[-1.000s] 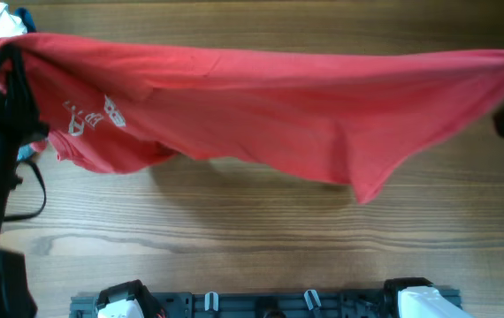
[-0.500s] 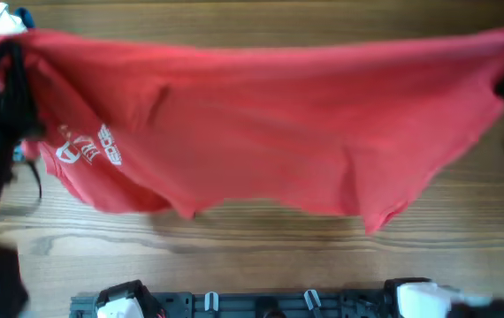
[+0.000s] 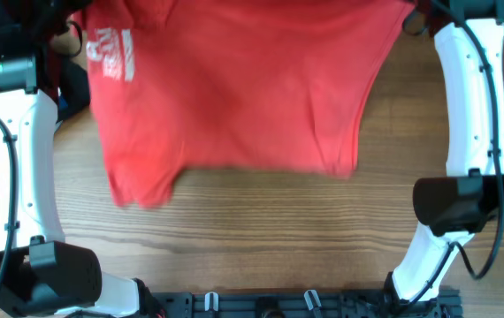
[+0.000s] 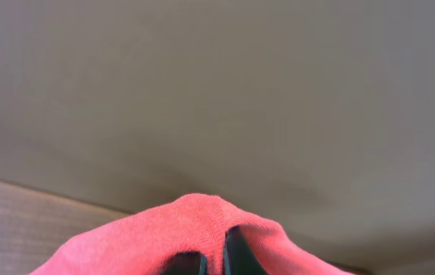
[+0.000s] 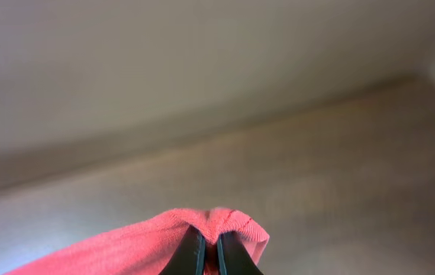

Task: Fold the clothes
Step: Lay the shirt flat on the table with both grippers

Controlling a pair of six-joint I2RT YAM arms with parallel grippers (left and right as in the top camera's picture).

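Observation:
The clothes, a red T-shirt (image 3: 234, 88) with white lettering (image 3: 110, 53), hang spread between my two arms and cover the upper middle of the overhead view. The hem reaches down to mid-table. My left gripper (image 4: 216, 261) is shut on a pinched fold of the red fabric (image 4: 194, 218). Over on the other side, my right gripper (image 5: 211, 256) is shut on another edge of the shirt (image 5: 126, 248). Both wrist views look at a blank wall beyond the cloth. In the overhead view the fingertips sit at the top edge, behind the shirt.
The wooden table (image 3: 252, 247) shows below the shirt. My left arm (image 3: 22, 159) stands along the left side and my right arm (image 3: 473, 115) along the right. A dark shape (image 3: 71, 84) lies behind the shirt's left edge. A black rail (image 3: 270, 305) runs along the front.
The shirt was stretched wide across the view. Now both grippers have carried it down and inward, so it hangs narrower and longer, with both arms showing at the sides.

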